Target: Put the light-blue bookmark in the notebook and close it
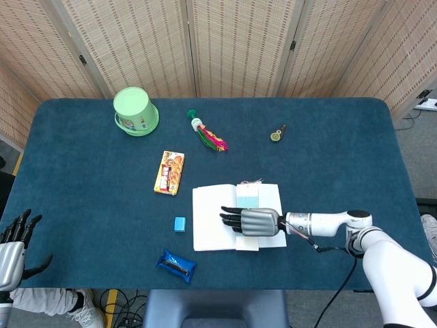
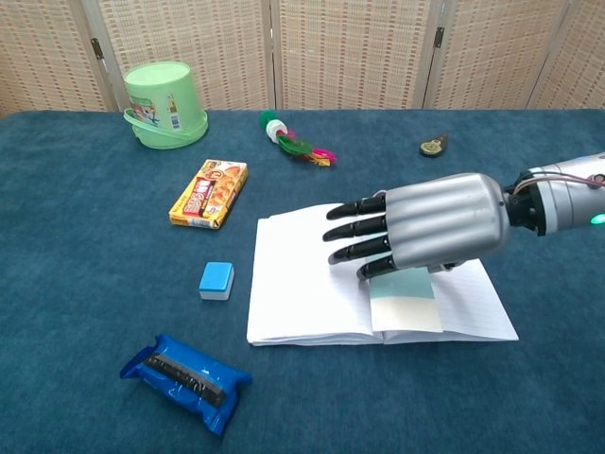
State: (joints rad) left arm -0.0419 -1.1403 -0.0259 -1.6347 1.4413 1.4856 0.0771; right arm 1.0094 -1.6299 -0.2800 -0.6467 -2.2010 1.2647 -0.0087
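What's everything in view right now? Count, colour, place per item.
upturned plastic bucket: 1, light green, far left
feathered toy: 1, green, red and yellow, far centre
small round trinket: 1, dark brass, far right of centre
flat snack box: 1, orange-yellow, left of notebook
open lined notebook: 1, white, near centre
light-blue bookmark: 1, on right page by the spine
small eraser block: 1, blue, left of notebook
foil snack packet: 1, dark blue, near edge
felt-covered table: 1, dark teal
left hand: open, over the near-left corner
right hand: silver and black, over bookmark

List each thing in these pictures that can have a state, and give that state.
Notebook: open, flat on the table.
Bookmark: lying on the right page.
Green cup: upside down.
Right hand: over the bookmark, fingers spread.
Left hand: open, over the table's near-left corner.
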